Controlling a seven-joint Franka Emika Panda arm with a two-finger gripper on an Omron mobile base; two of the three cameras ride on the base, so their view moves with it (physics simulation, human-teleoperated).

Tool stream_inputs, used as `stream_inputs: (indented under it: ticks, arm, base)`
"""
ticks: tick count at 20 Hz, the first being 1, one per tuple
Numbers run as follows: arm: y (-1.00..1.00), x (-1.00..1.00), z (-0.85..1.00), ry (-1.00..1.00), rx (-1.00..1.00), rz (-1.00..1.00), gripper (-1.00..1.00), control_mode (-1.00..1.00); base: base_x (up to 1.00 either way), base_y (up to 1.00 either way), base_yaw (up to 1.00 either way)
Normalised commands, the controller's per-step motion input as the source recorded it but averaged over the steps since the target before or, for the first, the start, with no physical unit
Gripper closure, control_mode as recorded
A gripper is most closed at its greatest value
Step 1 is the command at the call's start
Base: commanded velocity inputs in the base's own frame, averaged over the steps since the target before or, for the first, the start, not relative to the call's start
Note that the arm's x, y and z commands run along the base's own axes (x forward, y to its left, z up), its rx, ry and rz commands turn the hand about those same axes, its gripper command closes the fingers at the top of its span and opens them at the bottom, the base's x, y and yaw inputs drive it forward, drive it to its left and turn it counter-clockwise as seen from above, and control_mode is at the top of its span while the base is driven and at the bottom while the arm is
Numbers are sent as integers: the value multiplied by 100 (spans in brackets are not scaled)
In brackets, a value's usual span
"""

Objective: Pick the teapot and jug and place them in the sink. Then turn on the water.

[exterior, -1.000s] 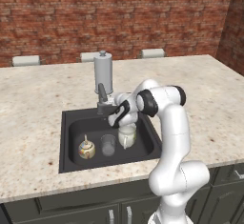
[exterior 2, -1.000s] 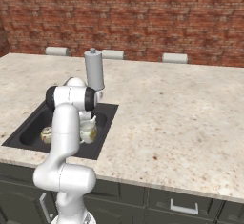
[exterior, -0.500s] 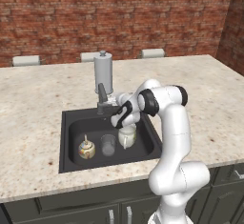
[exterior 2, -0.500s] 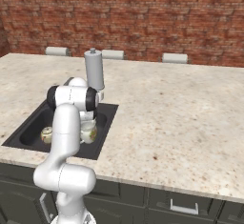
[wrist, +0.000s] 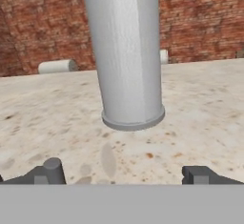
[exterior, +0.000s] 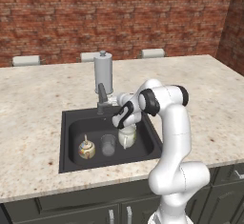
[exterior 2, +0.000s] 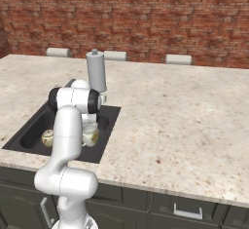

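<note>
The teapot (exterior: pixel 86 148), a clear glass (exterior: pixel 108 145) and the jug (exterior: pixel 127 137) sit in the sink (exterior: pixel 66 123). The jaws (exterior: pixel 116 121) are wide open, holding nothing.

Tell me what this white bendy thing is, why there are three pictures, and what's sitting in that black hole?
The white thing is a robot arm. Its gripper, which works like a hand, is open and holds nothing. Two cameras look from behind the arm, one on each side. The third rides on the hand and looks across the counter at a tall grey cylinder. The black hole is a sink with a tap. Inside stand a little round teapot, a clear glass and a cream jug.
</note>
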Motion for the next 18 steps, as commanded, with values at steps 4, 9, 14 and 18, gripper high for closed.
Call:
stream_inputs:
  ticks: [4,9,14,18]
  arm:
    - [-47,0,0,-7,0,0,-100,-100]
    - [-57,0,0,-6,0,0,-100,-100]
    - [-67,0,0,-3,0,0,-100,-100]
    - [-69,0,0,0,0,0,-100,-100]
  base:
    - [0,0,0]
    - [0,0,0]
    - [0,0,0]
    - [0,0,0]
